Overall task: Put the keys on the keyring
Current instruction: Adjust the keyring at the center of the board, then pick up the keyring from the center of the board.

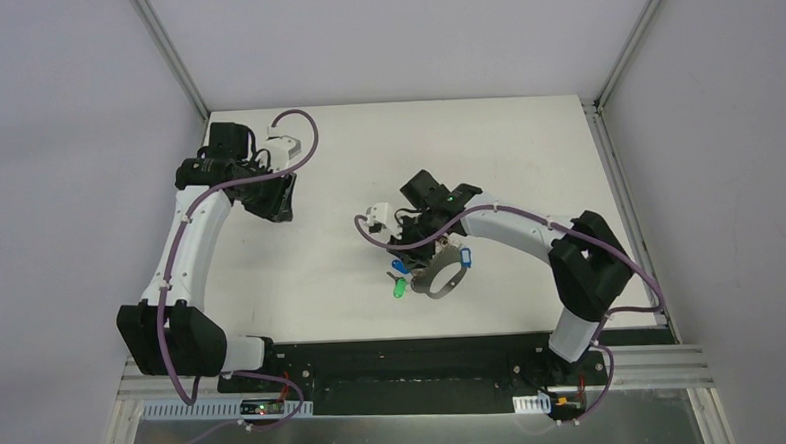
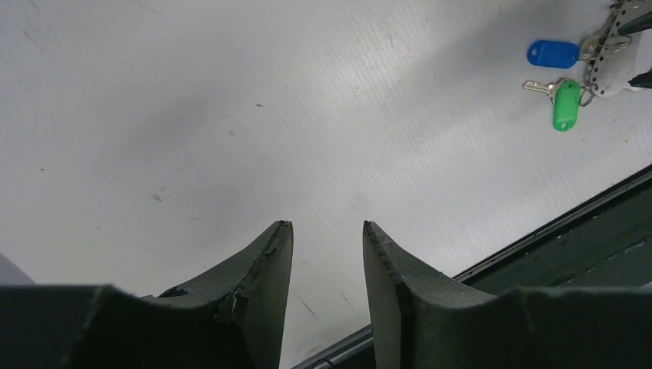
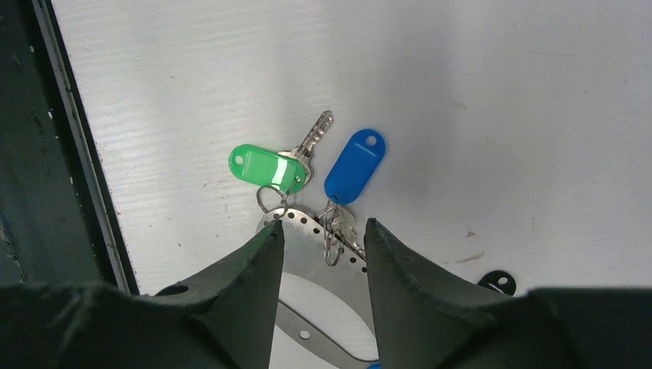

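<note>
The keyring (image 3: 307, 234) is a pale perforated metal band lying on the white table, and it also shows as a loop (image 1: 440, 293) in the top view. A green-headed key (image 3: 265, 167) and a blue-headed key (image 3: 354, 165) lie just beyond it, each joined to the band by a small metal ring. My right gripper (image 3: 323, 227) is open, its fingers straddling the band and the blue key's ring without holding anything. Far off at the back left, my left gripper (image 2: 327, 224) is open and empty. The keys (image 2: 567, 104) are small in the top right corner of its view.
A small black tag (image 3: 496, 281) lies on the table right of the right fingers. A dark rail (image 1: 405, 352) runs along the table's near edge, close to the keyring. A second blue piece (image 1: 462, 254) sits on the loop's far side.
</note>
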